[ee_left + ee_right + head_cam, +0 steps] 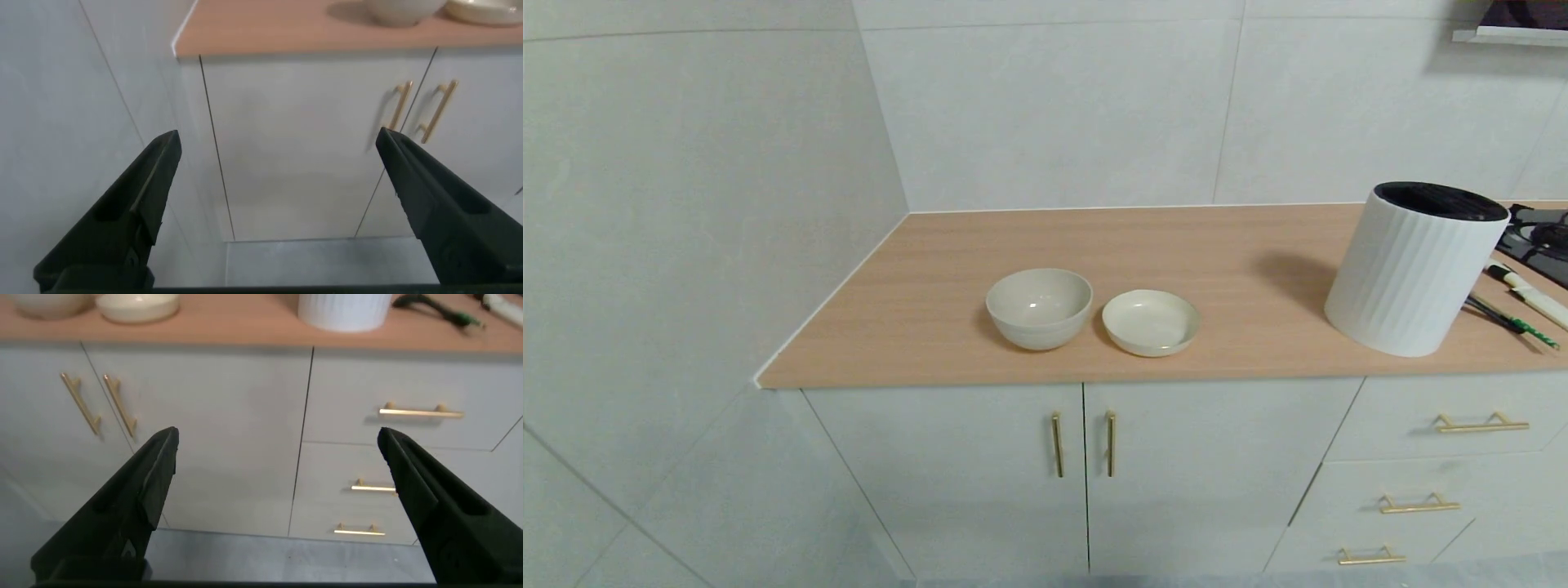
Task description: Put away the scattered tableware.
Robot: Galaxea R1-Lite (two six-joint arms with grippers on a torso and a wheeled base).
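Some green-tipped sticks (1515, 320) and a black stove (1543, 237) are cut off at the edge. A pale round bowl (1039, 308) and a pale flat dish (1150, 322) sit side by side on the brown wooden counter (1176, 245). The left gripper (278, 212) gapes wide, holding nothing, lower than the bowl. The right gripper (278, 506) gapes wide too, below a white ribbed pot (343, 310).

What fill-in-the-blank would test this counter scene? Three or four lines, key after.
1. The deep bowl stands to the ____ of the shallow dish on the countertop.
2. The white ribbed container is ____ on top.
3. The left gripper and the right gripper are both ____, facing the cabinet fronts.
4. The utensils lie to the container's ____.
Missing words: left; black; open; right.
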